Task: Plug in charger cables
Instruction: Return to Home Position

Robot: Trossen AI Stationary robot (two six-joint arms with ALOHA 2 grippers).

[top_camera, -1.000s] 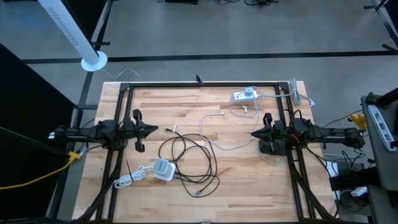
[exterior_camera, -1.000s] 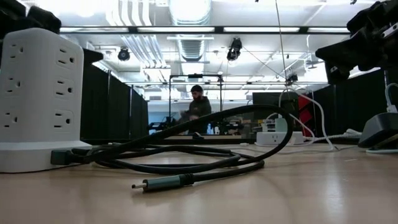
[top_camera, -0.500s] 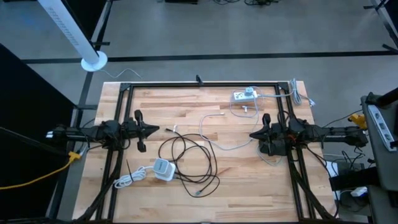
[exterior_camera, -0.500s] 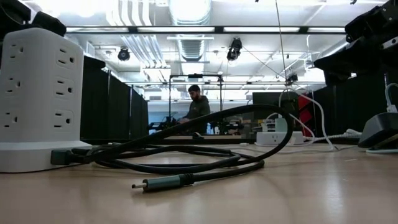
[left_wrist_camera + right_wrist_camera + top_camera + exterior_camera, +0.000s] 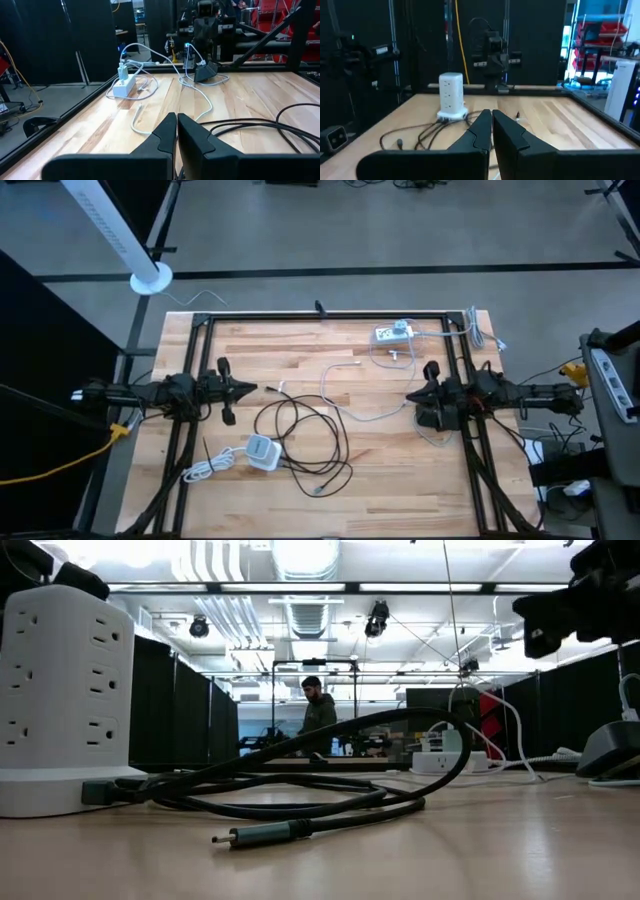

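Black left arm and right arm, wedge-shaped pincer fingers

High view looks straight down on the whole table. Low view sits at tabletop height, close to the black cable. Wrist views face each other across the table; all share that cable.

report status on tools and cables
Left tool shut, empty, table's left side. Right tool shut, empty, right side. Black cable coiled between them by the tower outlet strip, one plug tip loose.
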